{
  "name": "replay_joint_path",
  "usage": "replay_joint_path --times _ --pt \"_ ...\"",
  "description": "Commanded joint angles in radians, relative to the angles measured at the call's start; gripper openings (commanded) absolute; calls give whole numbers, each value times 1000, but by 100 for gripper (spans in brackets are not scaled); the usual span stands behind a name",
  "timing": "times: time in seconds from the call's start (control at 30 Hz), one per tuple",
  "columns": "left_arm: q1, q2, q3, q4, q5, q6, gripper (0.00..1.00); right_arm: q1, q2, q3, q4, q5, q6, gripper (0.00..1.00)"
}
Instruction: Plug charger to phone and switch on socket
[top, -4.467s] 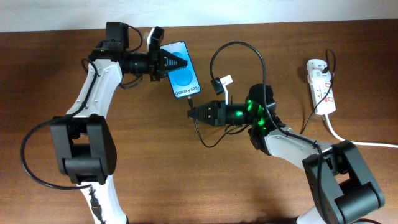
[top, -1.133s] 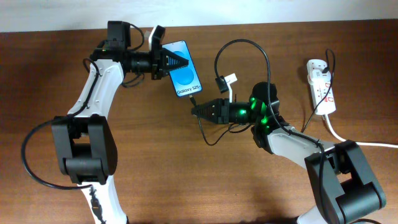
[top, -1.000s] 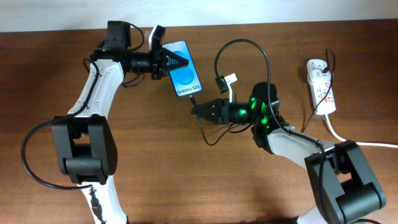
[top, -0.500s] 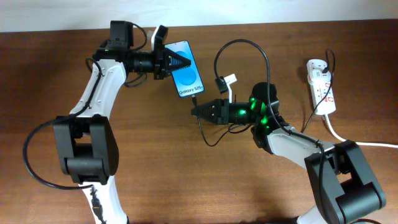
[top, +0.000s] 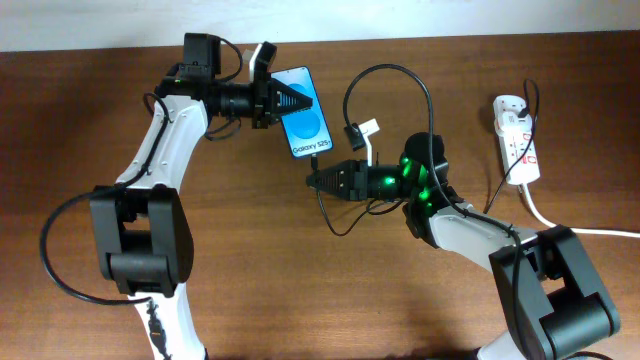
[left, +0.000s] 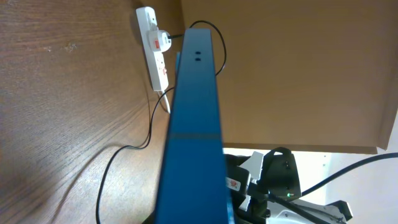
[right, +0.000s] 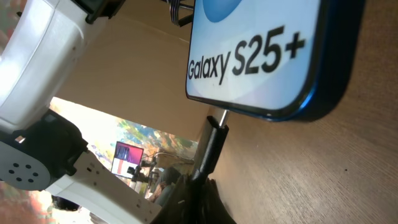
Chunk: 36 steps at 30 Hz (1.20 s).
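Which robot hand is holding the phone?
The left hand grips the phone near its top. The right hand holds the charger plug below it.

1 phone (top: 303, 125), 1 charger (top: 383, 68), 1 socket (top: 517, 137), 1 white cord (top: 545, 215), 2 arms, L (top: 160, 140) + R (top: 465, 228)

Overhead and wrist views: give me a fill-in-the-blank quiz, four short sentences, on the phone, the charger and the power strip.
Black text on the flat blue-screened phone reads Galaxy ____. The left gripper holds the phone by its ____ end. The right gripper holds the plug tip of the thin black charger cable at the phone's ____ edge. The elongated white plastic power strip lies at the overhead view's ____ side. Missing words: S25+, top, bottom, right.
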<state>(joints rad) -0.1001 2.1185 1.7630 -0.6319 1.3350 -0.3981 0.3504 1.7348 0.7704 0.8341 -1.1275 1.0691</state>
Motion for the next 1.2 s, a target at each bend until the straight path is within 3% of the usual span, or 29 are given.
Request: replay_joint_path --times 0.0,0.37,0.6,0.9,0.97,1.17 --pt "-23 -23 5 -9 68 -2 0 -35 2 14 11 54 -16 4" --pt "-53 -23 5 -23 92 -2 0 -43 2 16 13 67 -17 4" --pt "-76 -23 5 -219 94 161 0 -45 2 33 19 75 -17 4" --pt "-76 -23 5 -214 80 161 0 -45 2 33 19 77 -17 4" --pt "-59 -23 5 -214 29 161 0 -45 2 33 19 76 -17 22" --pt "13 -23 5 -211 28 162 0 -45 2 33 19 72 -18 36"
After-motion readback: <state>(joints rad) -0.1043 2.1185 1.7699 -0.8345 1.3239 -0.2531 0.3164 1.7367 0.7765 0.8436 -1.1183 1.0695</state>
